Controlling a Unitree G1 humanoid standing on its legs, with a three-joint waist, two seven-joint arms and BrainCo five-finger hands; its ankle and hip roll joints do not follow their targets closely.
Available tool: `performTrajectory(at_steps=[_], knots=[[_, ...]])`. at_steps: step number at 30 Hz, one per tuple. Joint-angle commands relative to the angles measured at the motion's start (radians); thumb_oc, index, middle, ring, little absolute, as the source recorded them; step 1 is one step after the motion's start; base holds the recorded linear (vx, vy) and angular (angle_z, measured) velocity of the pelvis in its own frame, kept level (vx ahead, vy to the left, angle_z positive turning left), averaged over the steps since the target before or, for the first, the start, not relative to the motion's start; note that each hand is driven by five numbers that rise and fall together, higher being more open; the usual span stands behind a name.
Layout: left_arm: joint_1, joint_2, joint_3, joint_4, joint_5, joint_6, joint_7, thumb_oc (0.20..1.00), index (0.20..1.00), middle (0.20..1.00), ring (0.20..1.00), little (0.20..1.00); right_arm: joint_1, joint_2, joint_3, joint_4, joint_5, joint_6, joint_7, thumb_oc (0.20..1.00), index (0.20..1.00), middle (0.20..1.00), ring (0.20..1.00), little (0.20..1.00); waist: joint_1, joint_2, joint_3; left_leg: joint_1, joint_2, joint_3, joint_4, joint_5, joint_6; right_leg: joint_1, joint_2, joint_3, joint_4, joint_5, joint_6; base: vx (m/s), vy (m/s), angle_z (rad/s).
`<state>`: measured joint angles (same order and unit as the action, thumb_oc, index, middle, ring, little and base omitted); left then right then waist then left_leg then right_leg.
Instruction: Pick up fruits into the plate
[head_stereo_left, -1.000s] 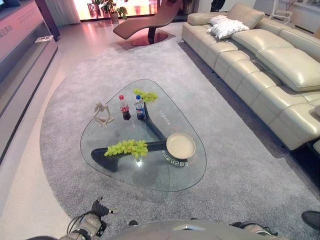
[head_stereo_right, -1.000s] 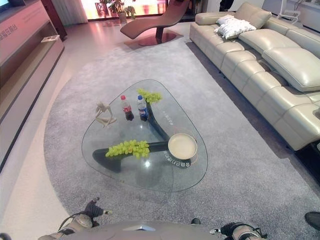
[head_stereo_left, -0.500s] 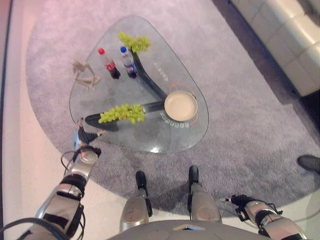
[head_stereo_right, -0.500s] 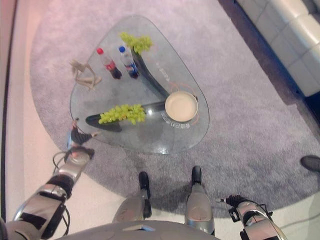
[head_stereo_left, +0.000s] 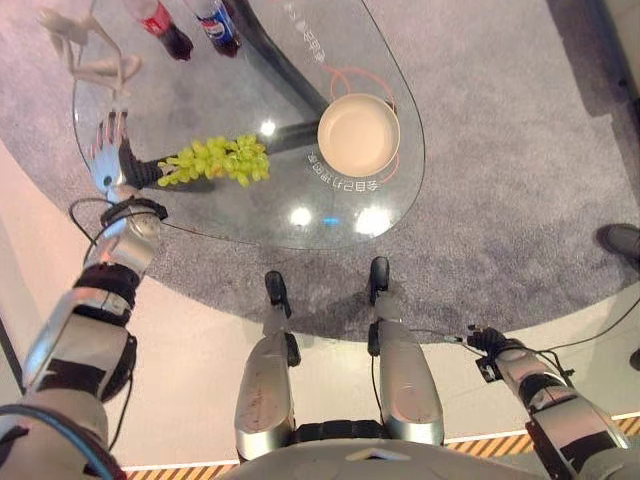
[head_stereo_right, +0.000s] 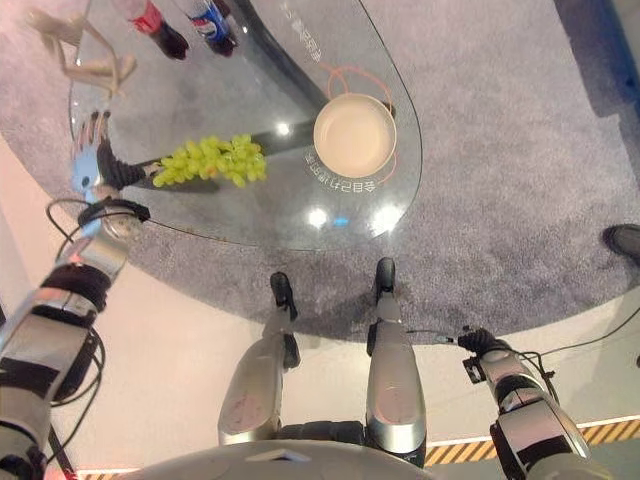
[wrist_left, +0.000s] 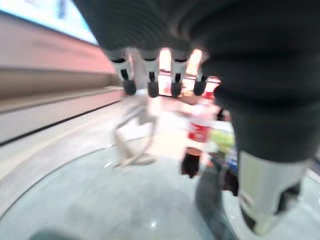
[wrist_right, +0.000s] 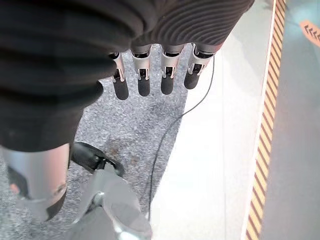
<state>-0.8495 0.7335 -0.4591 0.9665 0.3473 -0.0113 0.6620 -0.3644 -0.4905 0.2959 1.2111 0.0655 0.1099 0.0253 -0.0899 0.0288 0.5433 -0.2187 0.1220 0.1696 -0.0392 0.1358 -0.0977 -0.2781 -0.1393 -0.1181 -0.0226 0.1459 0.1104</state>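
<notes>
A rounded glass coffee table (head_stereo_left: 330, 215) is set on a grey carpet (head_stereo_left: 500, 150), which is bordered by pale glossy floor (head_stereo_left: 190, 400) marked with yellow-black striped tape (wrist_right: 267, 125).

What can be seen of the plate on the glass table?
The plate is round, cream-coloured and shallow with a low raised rim, and it is empty. It sits flat on the glass table, over the end of the table's dark base, near the right edge. The green grapes lie apart to its left. Neither hand touches it.
</notes>
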Motion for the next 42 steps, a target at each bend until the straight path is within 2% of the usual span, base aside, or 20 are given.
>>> performTrajectory(at_steps=[1,7,9,17,23,30,33,38,42], knots=[[-0.035,0.078,-0.013,0.062,0.118,0.048,0.033,1.0,1.0,1.0,1.0,1.0,0.021,-0.036,0.032,0.028,0.026,0.019,-0.006,1.0,1.0,1.0,1.0,1.0,-0.025,-0.013,-0.023,-0.139,-0.089,-0.002,0.17,-0.138,0.037,-0.12,0.033,0.028,0.2,-0.157,-0.026,-0.01,0.046,-0.08],[-0.096,0.103,-0.068,0.107,0.193,0.06,-0.03,1.0,1.0,1.0,1.0,1.0,0.007,-0.042,0.043,0.013,0.041,0.009,-0.016,1.0,1.0,1.0,1.0,1.0,-0.038,-0.009,-0.023,-0.211,-0.091,0.011,0.183,-0.13,0.035,-0.2,0.035,0.03,0.215,-0.147,-0.027,-0.01,0.005,-0.05],[-0.115,0.105,-0.094,0.117,0.222,0.08,-0.044,1.0,1.0,1.0,1.0,1.0,-0.004,-0.045,0.046,0.0,0.049,0.014,-0.02,1.0,1.0,1.0,1.0,1.0,-0.042,-0.007,-0.023,-0.246,-0.092,0.012,0.193,-0.125,0.032,-0.235,0.04,0.031,0.228,-0.147,-0.03,-0.02,0.005,-0.05],[-0.151,0.107,-0.135,0.144,0.228,0.133,-0.038,1.0,1.0,1.0,1.0,1.0,-0.02,-0.054,0.058,-0.024,0.061,0.013,-0.029,1.0,1.0,1.0,1.0,1.0,-0.051,-0.001,-0.023,-0.349,-0.093,0.01,0.243,-0.127,0.031,-0.341,0.046,0.031,0.279,-0.156,-0.04,0.0,0.0,0.01],[-0.174,0.104,-0.125,0.19,0.245,0.173,-0.014,1.0,1.0,1.0,1.0,1.0,-0.023,-0.053,0.065,-0.045,0.08,0.004,-0.046,1.0,1.0,1.0,1.0,1.0,-0.056,-0.011,-0.023,-0.421,-0.09,0.015,0.279,-0.128,0.031,-0.408,0.053,0.028,0.303,-0.153,-0.042,0.0,-0.002,0.02],[-0.196,0.123,-0.096,0.231,0.25,0.257,0.042,1.0,1.0,1.0,1.0,1.0,-0.007,-0.051,0.075,-0.061,0.092,-0.025,-0.04,1.0,1.0,1.0,1.0,1.0,-0.061,-0.025,-0.023,-0.493,-0.082,0.016,0.314,-0.128,0.029,-0.477,0.065,0.026,0.332,-0.154,-0.046,0.0,0.0,0.0],[-0.212,0.131,-0.088,0.243,0.245,0.272,0.076,1.0,1.0,1.0,1.0,1.0,-0.001,-0.047,0.091,-0.076,0.101,-0.025,-0.039,1.0,1.0,1.0,1.0,1.0,-0.063,-0.033,-0.023,-0.516,-0.074,0.017,0.325,-0.129,0.026,-0.499,0.066,0.025,0.342,-0.155,-0.047,0.0,0.0,0.0],[-0.268,0.13,-0.104,0.248,0.228,0.289,0.069,1.0,1.0,1.0,1.0,1.0,0.006,-0.042,0.101,-0.077,0.101,-0.028,-0.034,1.0,1.0,1.0,1.0,1.0,-0.067,-0.043,-0.023,-0.537,-0.07,0.014,0.332,-0.131,0.026,-0.52,0.069,0.027,0.347,-0.156,-0.048,0.0,0.0,0.0],[-0.302,0.135,-0.117,0.264,0.187,0.271,0.076,1.0,1.0,1.0,1.0,1.0,0.015,-0.045,0.107,-0.079,0.105,-0.033,-0.036,1.0,1.0,1.0,1.0,1.0,-0.072,-0.051,-0.023,-0.544,-0.07,0.011,0.331,-0.13,0.026,-0.527,0.073,0.03,0.344,-0.152,-0.049,0.0,0.0,0.0]])
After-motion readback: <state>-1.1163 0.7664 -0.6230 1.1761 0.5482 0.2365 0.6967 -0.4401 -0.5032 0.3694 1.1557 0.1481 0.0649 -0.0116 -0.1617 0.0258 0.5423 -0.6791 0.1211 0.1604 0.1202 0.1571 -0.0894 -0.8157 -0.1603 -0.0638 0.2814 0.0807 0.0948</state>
